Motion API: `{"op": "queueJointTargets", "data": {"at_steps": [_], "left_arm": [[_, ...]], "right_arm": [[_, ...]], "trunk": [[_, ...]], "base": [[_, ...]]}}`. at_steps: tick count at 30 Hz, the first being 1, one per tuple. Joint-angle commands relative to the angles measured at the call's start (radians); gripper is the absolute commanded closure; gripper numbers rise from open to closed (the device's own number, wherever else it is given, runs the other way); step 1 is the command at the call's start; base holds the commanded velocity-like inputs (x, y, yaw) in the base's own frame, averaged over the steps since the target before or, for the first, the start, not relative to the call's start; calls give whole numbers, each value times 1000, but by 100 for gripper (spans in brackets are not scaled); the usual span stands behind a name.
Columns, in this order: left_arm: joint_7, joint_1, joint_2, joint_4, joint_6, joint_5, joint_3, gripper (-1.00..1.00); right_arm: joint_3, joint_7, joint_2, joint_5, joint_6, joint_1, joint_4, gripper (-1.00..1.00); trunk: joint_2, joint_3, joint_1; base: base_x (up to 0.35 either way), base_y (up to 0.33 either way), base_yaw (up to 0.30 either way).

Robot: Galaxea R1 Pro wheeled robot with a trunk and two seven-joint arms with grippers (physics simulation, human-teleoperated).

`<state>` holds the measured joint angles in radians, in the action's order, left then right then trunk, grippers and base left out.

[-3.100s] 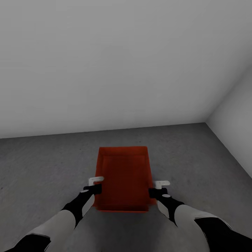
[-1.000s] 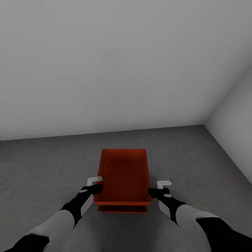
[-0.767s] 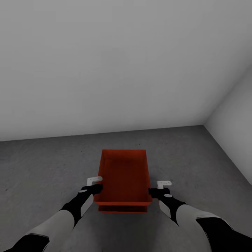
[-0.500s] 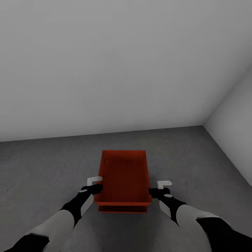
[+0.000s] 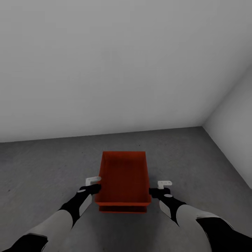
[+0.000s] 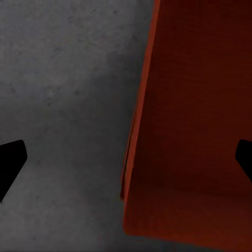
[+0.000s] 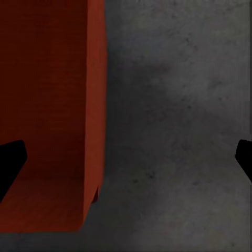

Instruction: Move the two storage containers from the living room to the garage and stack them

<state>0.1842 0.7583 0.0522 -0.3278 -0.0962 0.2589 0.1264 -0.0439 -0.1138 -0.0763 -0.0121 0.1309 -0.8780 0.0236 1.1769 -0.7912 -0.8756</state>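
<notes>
A: Jaws first. Left gripper (image 5: 93, 184): fingers wide apart, black tips at opposite edges of the left wrist view, one over bare floor (image 6: 58, 79), the other over the red wall. Holding nothing.

B: Right gripper (image 5: 160, 187): same. Spread wide, one tip over the orange side, one over concrete. Empty.

A: Both sit just beside the upper container (image 5: 123, 176), one at each long side. Contact: cannot tell from the head view.

B: Change over the last three seconds: the upper box was skewed on the lower container (image 5: 122, 209); now it sits squarer, near edges roughly parallel, the lower rim showing as a thin strip below. The left gripper has drifted slightly outward.

A: Location: garage floor, near the corner of the pale grey walls (image 5: 122, 70). One box on concrete, one on top.

B: Judgement: stack made, release done. Remaining step probably just backing the arms away without nudging the top box.
</notes>
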Motion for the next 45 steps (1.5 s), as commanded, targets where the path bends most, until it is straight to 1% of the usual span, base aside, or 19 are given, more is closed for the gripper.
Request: {"op": "queueJointTargets", "data": {"at_steps": [1, 7, 14, 19, 25, 26, 28, 30, 31, 33, 34, 35, 37, 39, 40, 41, 43, 45], "left_arm": [[8, 0, -5, -2, -5, 9, 9, -100], [7, 0, -25, 3, -6, 12, 9, -100], [7, 0, -31, 18, -7, 38, 10, -100], [8, 0, -32, 28, -8, 46, 10, -100], [7, 0, -38, 147, -1, 64, 10, -100], [8, 0, -40, 176, 1, 72, 10, -100], [8, 0, -41, 204, 2, 80, 10, -100], [9, 0, -51, 250, 4, 93, 11, -100], [8, 0, -61, 278, 4, 102, 11, -100], [8, -3, -70, 297, 5, 111, 11, -100], [8, -6, -78, 308, 5, 119, 11, -100], [8, -8, -81, 312, 5, 123, 11, -100], [8, -14, -92, 321, 6, 141, 12, -100], [8, -16, -97, 324, 5, 150, 12, -100], [8, -17, -101, 326, 5, 157, 12, -100], [8, -17, -102, 326, 5, 160, 12, -100], [8, -18, -105, 327, 4, 166, 12, -100], [8, -19, -106, 328, 4, 168, 12, -100]], "right_arm": [[-4, -5, 0, -1, 5, -1, 3, -100], [-5, -5, 10, -2, 5, -1, 3, -100], [-5, -2, 18, 1, 4, -1, 3, -100], [-6, -2, 20, 2, 4, -1, 3, -100], [-6, -3, 24, -2, 4, -1, 3, -100], [-6, -2, 29, -2, 4, -1, 3, -100], [-6, 0, 34, -2, 4, -1, 3, -100], [-6, 1, 42, -1, 2, -1, 5, -100], [-7, 3, 52, 0, -3, 1, 7, -100], [-7, 5, 66, 1, -14, 2, 8, -100], [-7, 6, 82, 3, -24, 3, 8, -100], [-7, 7, 89, 3, -29, 4, 8, -100], [-8, 8, 109, 5, -40, 21, 9, -100], [-8, 9, 116, 5, -43, 42, 9, -100], [-8, 9, 124, 5, -46, 70, 9, -100], [-8, 9, 129, 5, -46, 86, 9, -100], [-8, 9, 143, 6, -48, 149, 9, -100], [-9, 9, 146, 6, -49, 176, 9, -100]], "trunk": [[-7, 3, 4], [-49, 21, 27], [-98, 43, 54], [-133, 59, 73], [-175, 78, 96], [-182, 81, 100], [-196, 87, 107], [-210, 93, 115], [-217, 97, 119], [-231, 103, 127], [-238, 106, 130], [-245, 109, 134], [-259, 115, 142], [-273, 122, 150], [-280, 125, 153], [-287, 128, 157], [-301, 134, 165], [-315, 140, 173]], "base": [[0, 0, 0], [0, 0, 0], [0, 0, 0], [0, 0, 0], [0, 0, 0], [0, 0, 0], [0, 0, 0], [0, 0, 0], [0, 0, 0], [0, 0, 0], [0, 0, 0], [0, 0, 0], [0, 0, 0], [0, 0, 0], [0, 0, 0], [0, 0, 0], [0, 0, 0], [0, 0, 0]]}}
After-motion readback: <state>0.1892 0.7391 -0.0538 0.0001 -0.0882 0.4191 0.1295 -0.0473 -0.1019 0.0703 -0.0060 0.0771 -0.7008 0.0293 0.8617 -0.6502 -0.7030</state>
